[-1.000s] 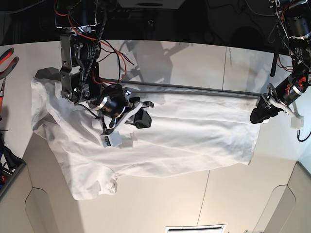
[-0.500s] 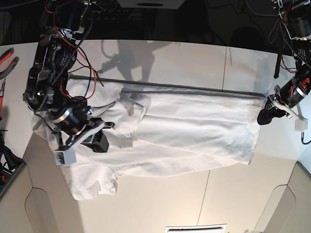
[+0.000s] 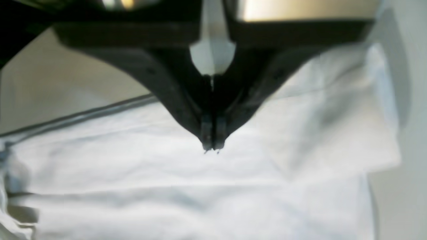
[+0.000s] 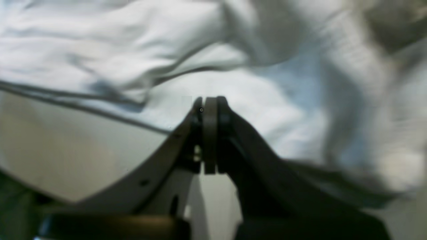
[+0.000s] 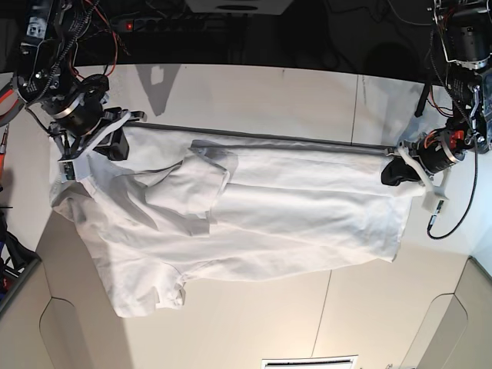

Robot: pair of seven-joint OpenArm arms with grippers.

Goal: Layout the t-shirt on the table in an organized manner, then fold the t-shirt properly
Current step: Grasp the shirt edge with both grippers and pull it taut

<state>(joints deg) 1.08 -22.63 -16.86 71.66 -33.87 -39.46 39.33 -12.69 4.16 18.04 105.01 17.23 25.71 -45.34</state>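
Observation:
The white t-shirt (image 5: 292, 215) lies spread sideways on the white table (image 5: 269, 92), wrinkled, with a flap folded over near its middle (image 5: 196, 188). My right gripper (image 5: 115, 142) hovers at the shirt's upper left corner. In the right wrist view that gripper (image 4: 208, 103) is shut, with crumpled cloth (image 4: 267, 110) just beyond its tips and nothing visibly pinched. My left gripper (image 5: 396, 173) sits at the shirt's upper right edge. Its jaws (image 3: 211, 146) are shut, pointing down at the flat cloth (image 3: 166, 186); I see no cloth between them.
A thin dark line (image 5: 307, 140) runs across the table along the shirt's far edge. Red-handled pliers (image 5: 8, 96) lie at the far left edge. Cut-out corners (image 5: 69, 330) mark the table's near side. Cables hang from both arms.
My right gripper swung from the shirt's middle out to the left, then up to the upper left corner, leaving a folded flap behind. The left gripper closed and shifted slightly left onto the shirt's edge.

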